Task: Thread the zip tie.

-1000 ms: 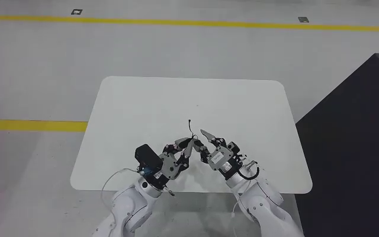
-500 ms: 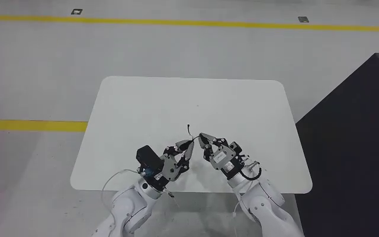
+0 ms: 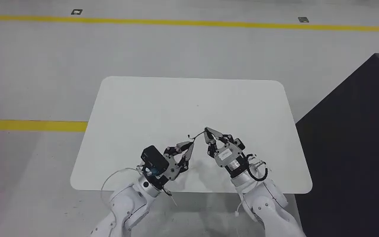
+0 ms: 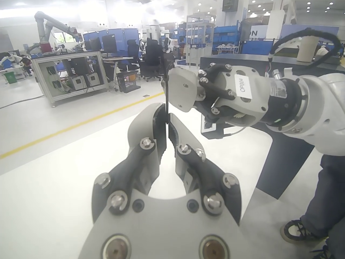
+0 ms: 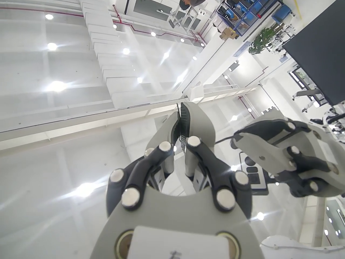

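Observation:
A thin black zip tie is held in the air over the near middle of the white table, spanning between my two grippers. My left gripper is shut on one end; in the left wrist view the tie rises straight out of its closed fingertips. My right gripper is shut on the other end, with the strip pinched between its pads. The left gripper sits close beside the right one, with the tie running into it.
The table's front edge lies just below both grippers. A dark panel stands off the table's right side. Yellow lines mark the floor beyond.
My right gripper was open beside the tie's free end; it has moved in and shut on it. The left gripper, holding the tie, shifted slightly right and toward the table's front edge.

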You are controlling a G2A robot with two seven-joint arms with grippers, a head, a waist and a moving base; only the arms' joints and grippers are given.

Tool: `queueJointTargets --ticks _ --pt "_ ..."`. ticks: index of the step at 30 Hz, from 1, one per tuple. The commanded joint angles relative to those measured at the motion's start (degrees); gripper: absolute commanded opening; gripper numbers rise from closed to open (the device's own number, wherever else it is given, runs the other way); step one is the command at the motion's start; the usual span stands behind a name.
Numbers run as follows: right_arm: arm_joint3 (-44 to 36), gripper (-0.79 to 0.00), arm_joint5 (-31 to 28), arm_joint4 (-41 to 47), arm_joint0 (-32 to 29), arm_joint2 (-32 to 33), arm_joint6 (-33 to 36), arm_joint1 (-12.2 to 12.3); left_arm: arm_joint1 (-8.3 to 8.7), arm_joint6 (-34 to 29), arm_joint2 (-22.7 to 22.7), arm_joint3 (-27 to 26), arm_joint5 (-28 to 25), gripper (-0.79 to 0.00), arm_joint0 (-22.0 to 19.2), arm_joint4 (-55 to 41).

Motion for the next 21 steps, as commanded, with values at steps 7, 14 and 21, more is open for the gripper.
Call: queueJointTargets --ticks 7,14,21 --pt "-0.8 -0.785 -0.5 0.7 -0.3 0.3 0.8 -0.2 0.23 0.0 -0.4 1.9 1.3 -0.785 -0.8 4.1" --pt "-1.4 -0.785 -0.9 1.3 -0.9 1.0 2.1 -0.2 0.27 0.3 -0.6 3.9 2.1 -0.785 -1.2 4.1" --pt "-1.8 -0.785 -1.2 1.6 -1.6 1.8 3.4 -0.3 0.41 0.4 -1.0 5.1 2.5 -0.785 -0.8 4.1"
